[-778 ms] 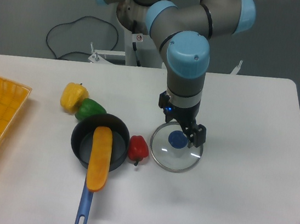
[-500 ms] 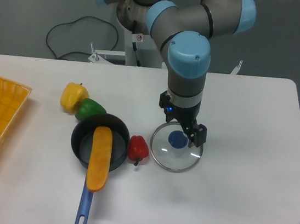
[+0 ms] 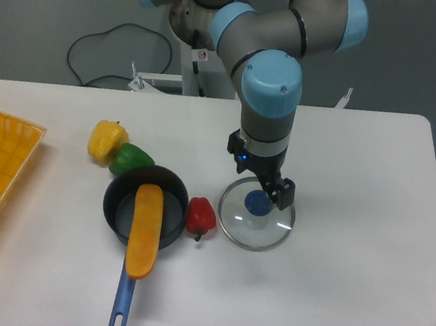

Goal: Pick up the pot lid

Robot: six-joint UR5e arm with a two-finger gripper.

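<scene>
Above the bench (image 3: pixel 336 307), the gripper (image 3: pixel 262 183) has edged a little to the left in my view, its fingers spread well apart with nothing between them. The pot lid (image 3: pixel 256 234) hasn't moved: it lies flat beside the red pepper (image 3: pixel 201 215), blue knob (image 3: pixel 258 204) up. That small shift looks like lining up; next it probably needs to straddle the knob and lower before closing.

grey rounded housings (image 3: pixel 271 84) | light-blue joint caps (image 3: pixel 355 22) | black curved cable (image 3: pixel 301 31)
</scene>
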